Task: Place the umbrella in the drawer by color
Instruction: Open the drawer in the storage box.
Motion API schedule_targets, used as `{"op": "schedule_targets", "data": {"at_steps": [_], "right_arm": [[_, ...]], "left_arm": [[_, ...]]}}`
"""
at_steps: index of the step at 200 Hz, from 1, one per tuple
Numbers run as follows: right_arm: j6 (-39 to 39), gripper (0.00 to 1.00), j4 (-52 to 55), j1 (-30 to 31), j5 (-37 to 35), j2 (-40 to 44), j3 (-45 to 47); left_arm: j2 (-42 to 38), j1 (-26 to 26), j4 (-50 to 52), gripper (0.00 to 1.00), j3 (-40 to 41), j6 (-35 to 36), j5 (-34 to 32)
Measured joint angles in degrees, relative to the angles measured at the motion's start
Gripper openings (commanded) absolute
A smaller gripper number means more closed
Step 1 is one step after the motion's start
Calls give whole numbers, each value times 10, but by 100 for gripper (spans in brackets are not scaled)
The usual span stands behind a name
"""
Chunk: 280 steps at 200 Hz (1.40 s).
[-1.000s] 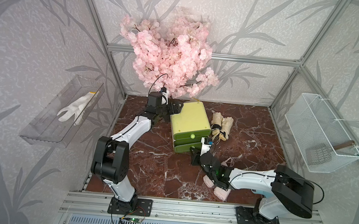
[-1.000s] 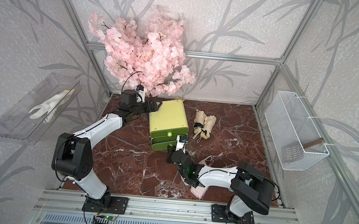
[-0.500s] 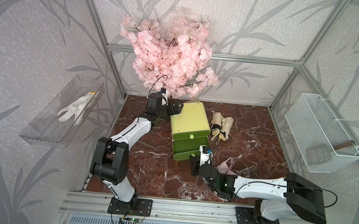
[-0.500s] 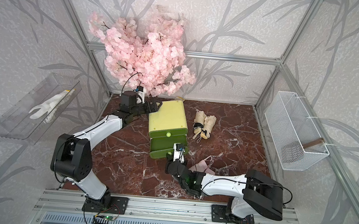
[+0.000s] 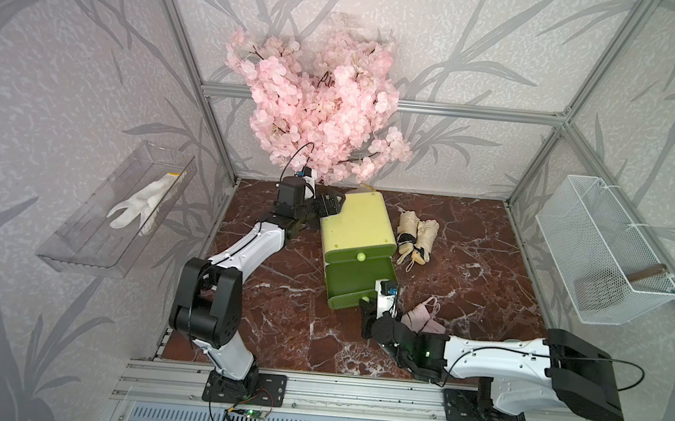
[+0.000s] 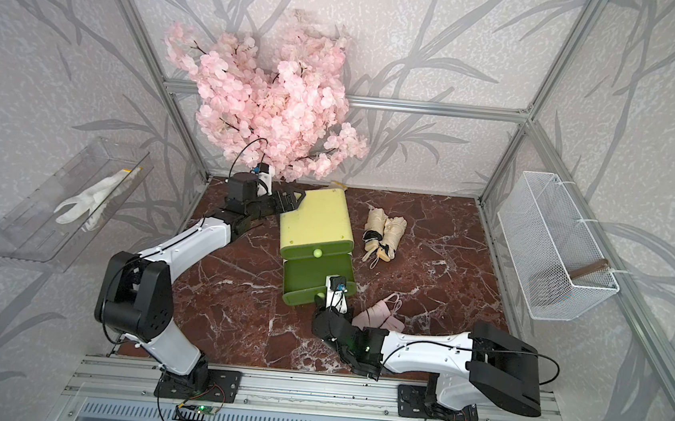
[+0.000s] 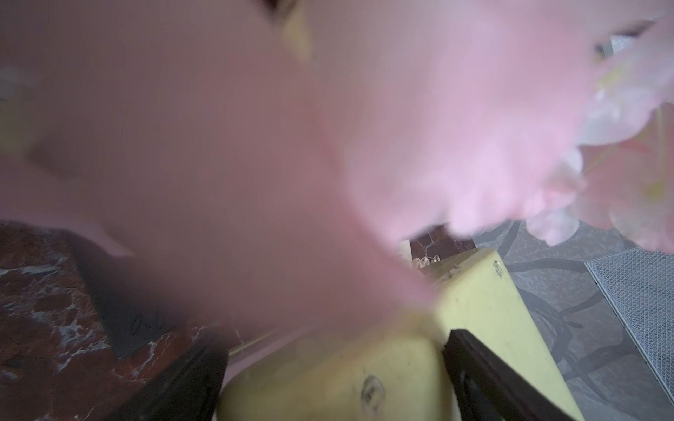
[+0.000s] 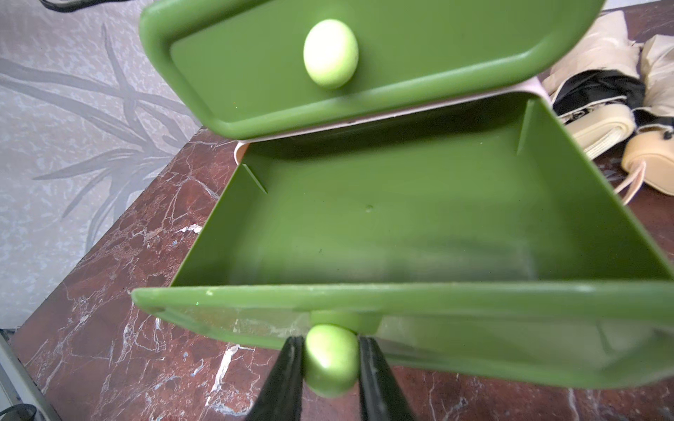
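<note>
Since a second ago my right gripper (image 8: 330,359) has drawn back from the cabinet (image 5: 353,221), pulling the lower drawer (image 5: 356,284) out. Its jaws are clamped on the drawer knob (image 8: 328,375), which is plain only in the right wrist view. My left gripper (image 5: 330,204) has its jaws wide apart astride the cabinet's rear corner. Only the top views show the pink umbrella (image 5: 422,317), on the table (image 5: 278,298) beside my right wrist.

Mostly blocked in left wrist view by blurred blossoms (image 7: 255,138). Partly hidden by right arm (image 5: 493,360) in both top views: pink umbrella (image 5: 424,317).
</note>
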<state>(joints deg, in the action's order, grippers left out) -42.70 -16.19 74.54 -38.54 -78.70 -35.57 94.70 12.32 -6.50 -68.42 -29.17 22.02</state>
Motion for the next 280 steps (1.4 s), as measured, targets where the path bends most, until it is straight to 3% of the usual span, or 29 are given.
{"op": "schedule_targets", "data": {"at_steps": [184,280], "right_arm": [[23,5,58,0,41,2,-8],[23,8,124,0,42,79,-8]], "left_arm": [[-9,12,24,98,-1,-19,-28],[-12,29,60,98,-20,-8,-61]]}}
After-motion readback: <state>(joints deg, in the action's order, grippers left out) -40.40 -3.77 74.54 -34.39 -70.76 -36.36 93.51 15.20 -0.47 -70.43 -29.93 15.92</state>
